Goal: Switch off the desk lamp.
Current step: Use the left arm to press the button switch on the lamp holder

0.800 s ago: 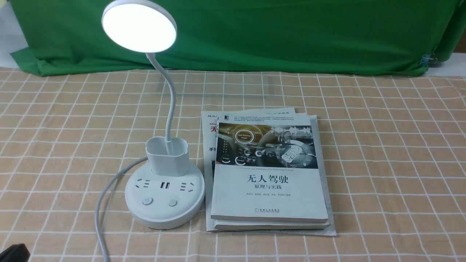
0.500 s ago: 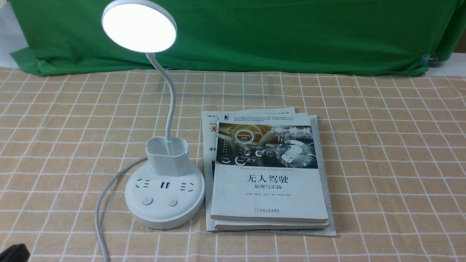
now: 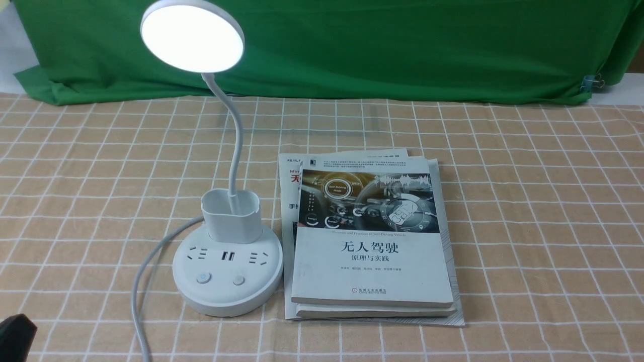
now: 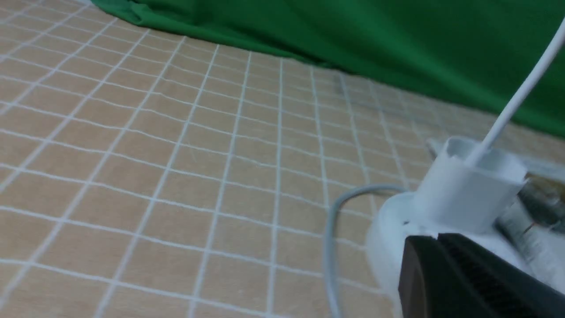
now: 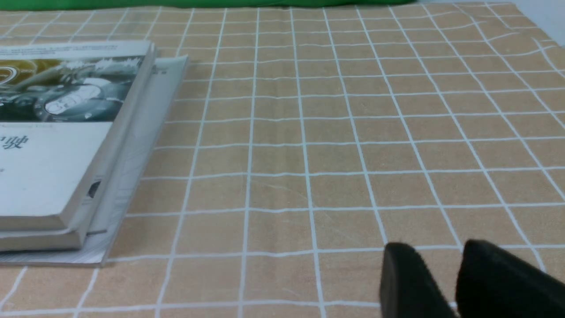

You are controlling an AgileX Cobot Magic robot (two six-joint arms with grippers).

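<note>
The white desk lamp (image 3: 227,274) stands left of centre on the checked cloth. Its round disc head (image 3: 192,36) glows, lit. A thin neck rises from the small cup (image 3: 231,216). The round base carries sockets and two buttons (image 3: 203,278). My left gripper (image 3: 15,337) shows only as a dark corner at the bottom left of the front view, well short of the base. In the left wrist view the left gripper (image 4: 437,238) is shut and empty, with the cup (image 4: 468,190) and base just beyond it. My right gripper (image 5: 437,249) is slightly open and empty over bare cloth.
A stack of books (image 3: 372,241) lies right beside the lamp base; it also shows in the right wrist view (image 5: 53,145). The lamp's grey cord (image 3: 143,281) loops off the base's left side towards the front edge. A green cloth (image 3: 382,45) hangs behind.
The dark tip of my left gripper has risen a little at the bottom left corner of the front view. The lamp stays lit and nothing else has moved.
</note>
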